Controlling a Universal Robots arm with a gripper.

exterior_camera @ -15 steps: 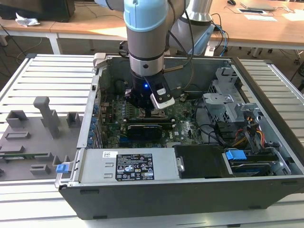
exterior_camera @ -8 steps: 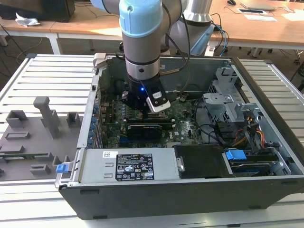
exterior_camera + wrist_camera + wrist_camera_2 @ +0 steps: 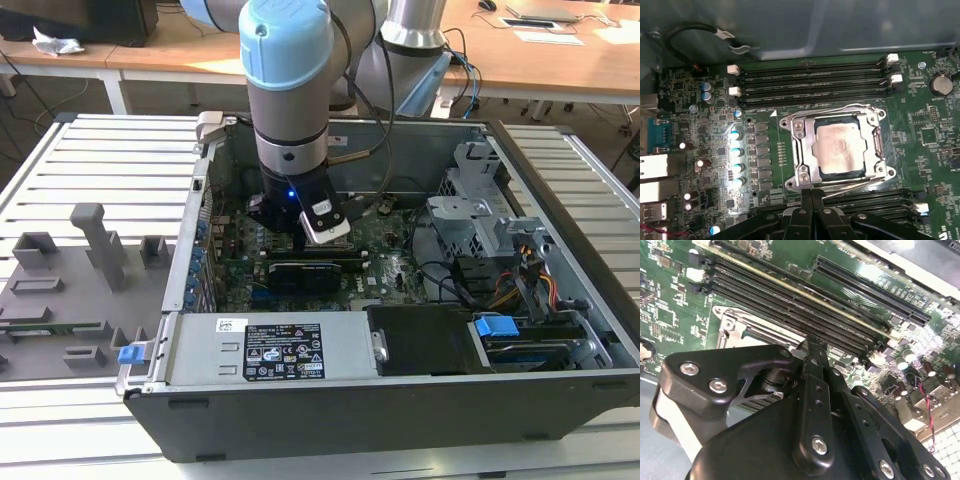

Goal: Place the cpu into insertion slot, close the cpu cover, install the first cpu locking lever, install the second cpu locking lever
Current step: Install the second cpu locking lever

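In the first wrist view the cpu (image 3: 841,148), silver-grey top up, lies in the insertion slot (image 3: 840,174). The cpu cover (image 3: 801,150), a silver frame, lies flat over it with the chip showing through its window. One thin wire locking lever (image 3: 850,106) runs along the socket's edge by the memory slots. Another wire lever (image 3: 860,184) runs along the opposite edge. My gripper (image 3: 811,194) is shut, its fingertips (image 3: 806,197) pressed together right at that second lever. In the second wrist view the gripper (image 3: 812,347) hides most of the socket (image 3: 740,327).
The arm (image 3: 290,110) reaches down into an open computer case (image 3: 560,200) over the green motherboard (image 3: 395,265). Black memory slots (image 3: 812,80) flank the socket. A power supply (image 3: 265,345) and drive bays (image 3: 500,250) fill the near and right sides. A grey fixture tray (image 3: 70,290) lies at the exterior view's left.
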